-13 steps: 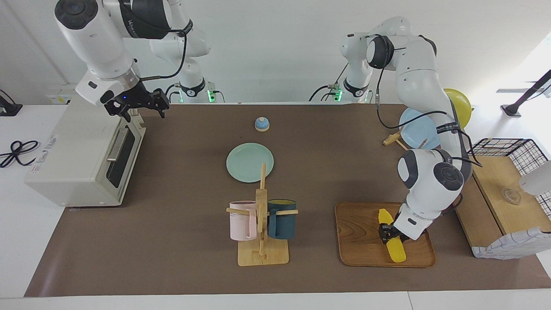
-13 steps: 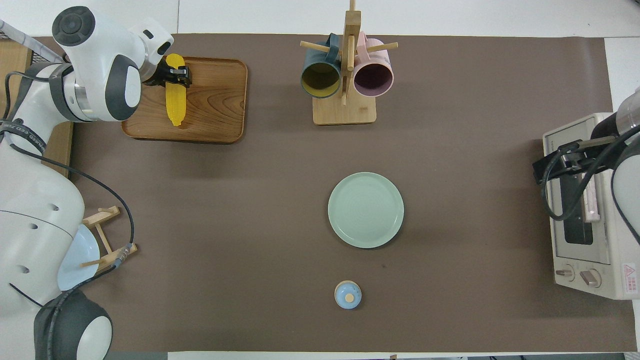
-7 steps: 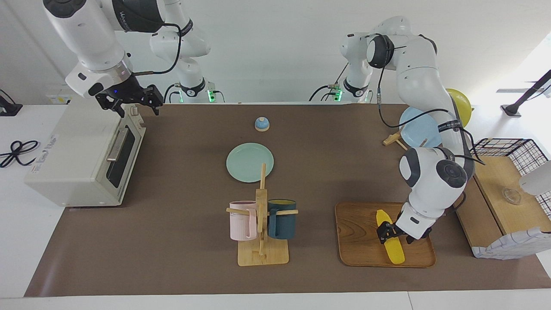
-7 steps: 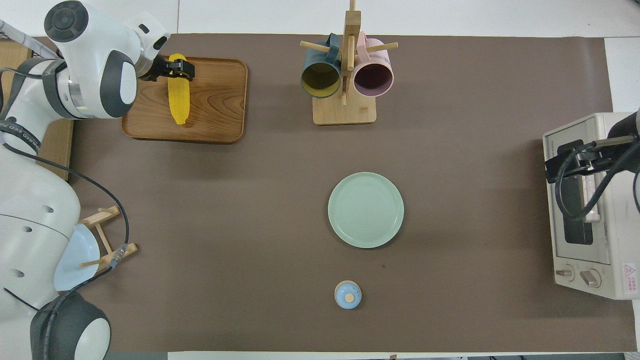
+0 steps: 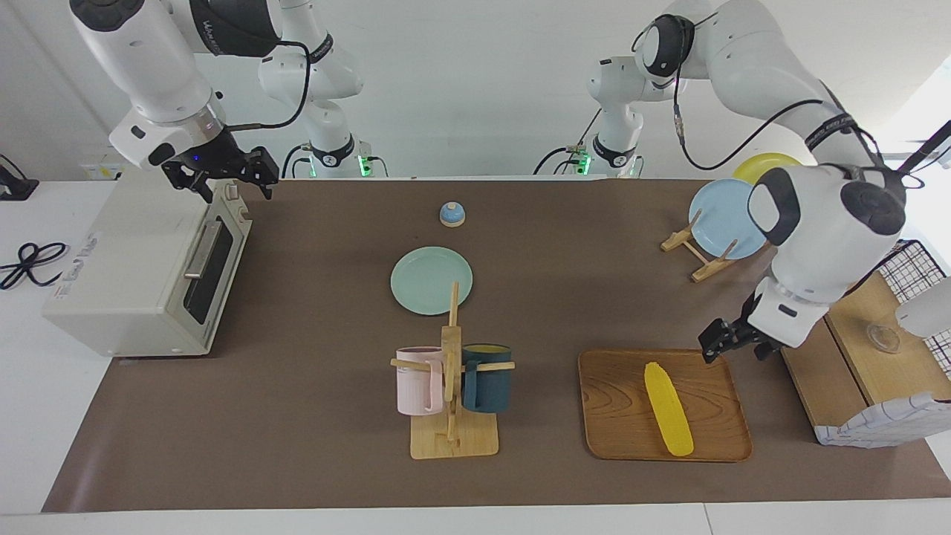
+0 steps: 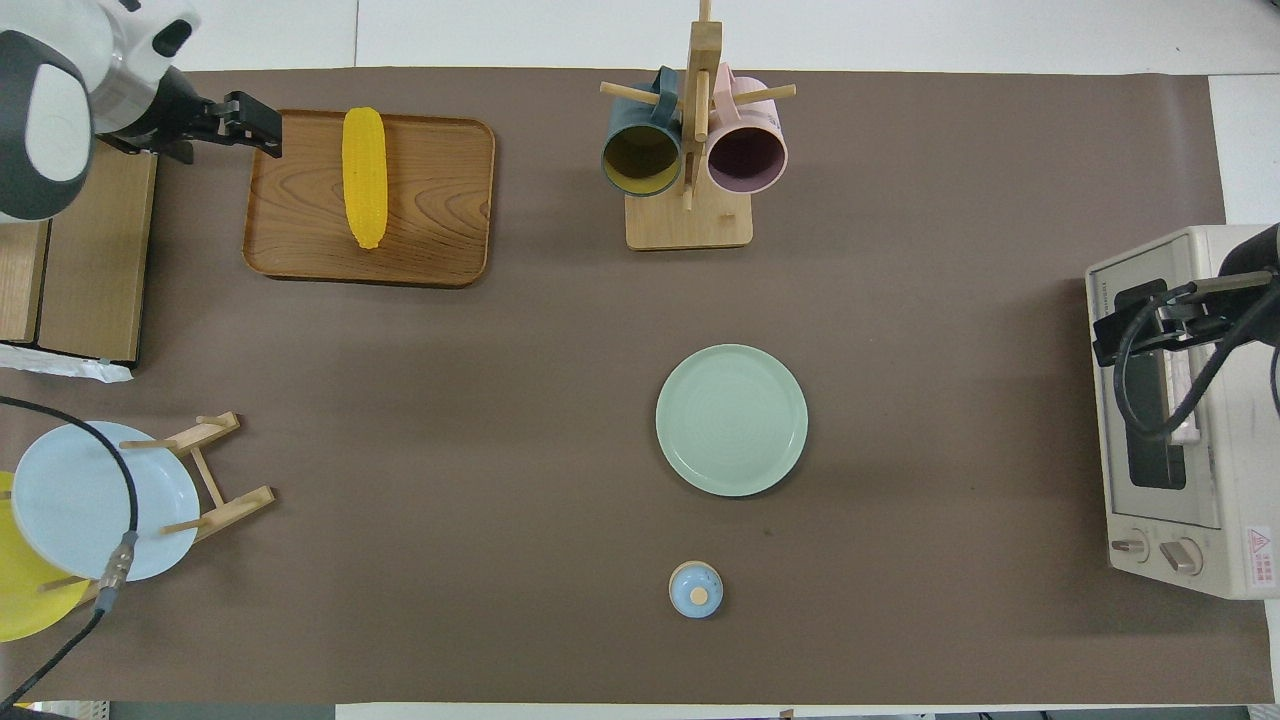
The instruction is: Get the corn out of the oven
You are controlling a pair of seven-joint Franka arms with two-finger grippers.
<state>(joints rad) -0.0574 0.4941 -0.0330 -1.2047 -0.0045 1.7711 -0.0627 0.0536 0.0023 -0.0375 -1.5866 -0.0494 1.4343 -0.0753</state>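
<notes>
Both arms were glossy white with dark grey joint caps. Black cables looped along them. The left gripper (image 5: pixel 729 343) and right gripper (image 5: pixel 223 172) were black.

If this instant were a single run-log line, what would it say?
corn: lying on wooden tray | oven: door shut | left gripper: open, empty, over tray's edge | right gripper: open, above oven

A wooden tray (image 5: pixel 617 416) lies toward the left arm's end of the table; a mug stand (image 5: pixel 452 416) beside it carries a pink mug (image 5: pixel 417 380) and a dark blue mug (image 5: pixel 487 379); a green plate (image 5: pixel 429 279) sits mid-table; nearer the robots, a small blue bell (image 5: pixel 452 214); a blue plate (image 5: pixel 722 221) leans in a wooden rack (image 5: pixel 689 251).
</notes>
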